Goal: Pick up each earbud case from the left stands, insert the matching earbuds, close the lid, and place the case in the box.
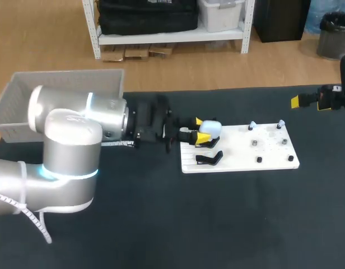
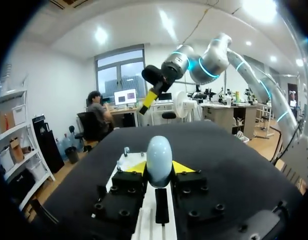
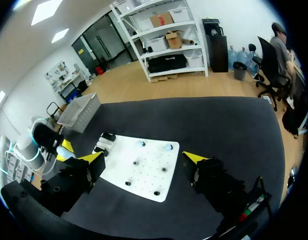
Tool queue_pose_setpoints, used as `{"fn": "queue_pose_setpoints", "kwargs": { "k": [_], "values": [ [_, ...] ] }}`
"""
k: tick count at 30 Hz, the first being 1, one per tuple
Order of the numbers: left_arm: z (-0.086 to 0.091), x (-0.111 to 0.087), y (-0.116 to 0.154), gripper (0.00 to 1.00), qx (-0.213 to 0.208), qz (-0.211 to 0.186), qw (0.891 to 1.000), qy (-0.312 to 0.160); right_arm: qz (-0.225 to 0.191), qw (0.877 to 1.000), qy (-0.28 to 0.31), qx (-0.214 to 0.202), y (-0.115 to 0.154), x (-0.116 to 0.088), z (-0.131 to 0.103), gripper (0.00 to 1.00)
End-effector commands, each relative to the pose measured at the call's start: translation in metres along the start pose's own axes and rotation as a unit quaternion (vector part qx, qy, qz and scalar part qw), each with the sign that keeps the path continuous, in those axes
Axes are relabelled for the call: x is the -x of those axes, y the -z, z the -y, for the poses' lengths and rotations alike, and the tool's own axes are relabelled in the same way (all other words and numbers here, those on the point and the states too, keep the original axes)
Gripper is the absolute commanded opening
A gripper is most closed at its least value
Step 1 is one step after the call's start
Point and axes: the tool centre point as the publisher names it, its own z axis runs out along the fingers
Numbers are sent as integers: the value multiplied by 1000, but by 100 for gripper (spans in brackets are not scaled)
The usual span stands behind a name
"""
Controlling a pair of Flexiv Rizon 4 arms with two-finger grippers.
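Table top (image 1: pixel 228 224): dark, matt, cloth-like cover. White board (image 1: pixel 239 151), ctr-right: smooth, hard plastic look w/ slight sheen. Earbud case (image 1: pixel 210 126) at the board's left end: pale blue, glossy, smooth. Stands (image 1: pixel 209 158) just below it: matt blk plastic. Left arm (image 1: pixel 66 140), lower left: silver metal, satin finish. Bin (image 1: pixel 66 73), upper left: opaque grey plastic.

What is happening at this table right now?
The left gripper is shut on a pale earbud case at the left end of the white board, next to a black stand. The right gripper is open, holds nothing and hangs beyond the board's right end. The grey box stands at the table's far left.
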Motion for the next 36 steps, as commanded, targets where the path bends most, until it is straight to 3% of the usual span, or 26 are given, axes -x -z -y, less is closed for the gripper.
{"fn": "queue_pose_setpoints", "kwargs": {
  "k": [1,23,36],
  "values": [
    [-3,9,8,0,11,21,1000,10,0,1000,0,-1,0,0,0,100],
    [-3,9,8,0,11,21,1000,10,0,1000,0,-1,0,0,0,100],
    [-4,8,1,0,-8,55,998,34,-23,999,32,23,8,-13,-50,100]
  ]
}}
